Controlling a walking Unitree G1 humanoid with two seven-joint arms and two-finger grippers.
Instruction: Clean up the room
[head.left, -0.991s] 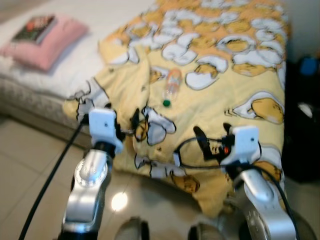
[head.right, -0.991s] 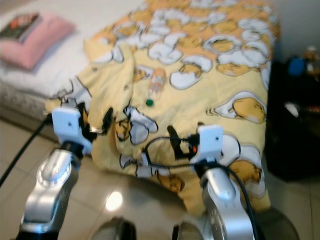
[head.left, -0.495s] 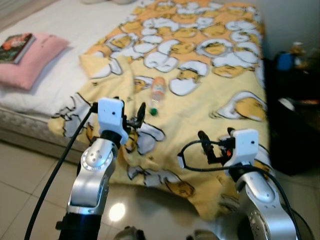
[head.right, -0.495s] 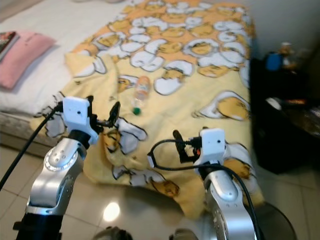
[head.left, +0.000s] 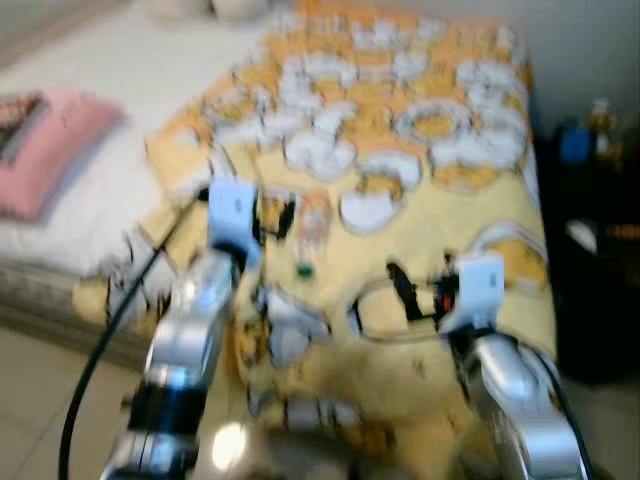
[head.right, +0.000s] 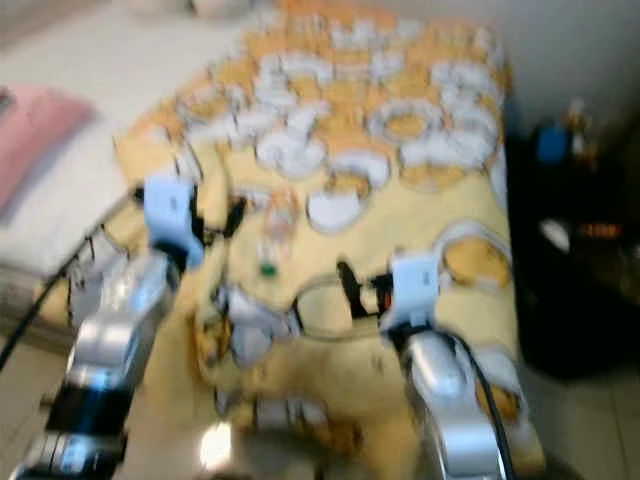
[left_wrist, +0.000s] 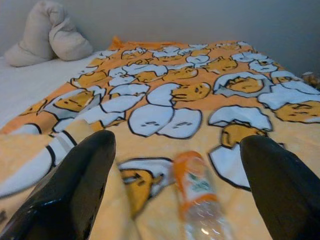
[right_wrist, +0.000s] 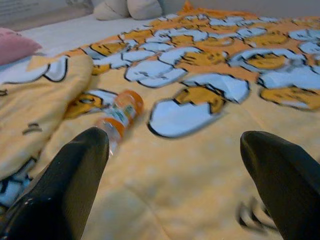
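The left gripper (left_wrist: 175, 195), fingers spread wide and empty, frames the bottle (head.left: 310, 228) lying mid-frame on the soft blanket (head.left: 450, 180), where a glancing touch (the right gripper (right_wrist: 172, 185) gapes empty too) may roll it aside.

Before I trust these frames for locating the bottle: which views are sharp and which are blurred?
Both eye views are smeared by motion blur; the bottle on the yellow blanket is only a pale streak there. The left wrist view is sharper, with the bottle between the open left gripper fingers. The right wrist view shows it fairly clearly, though the right gripper fingers are soft.
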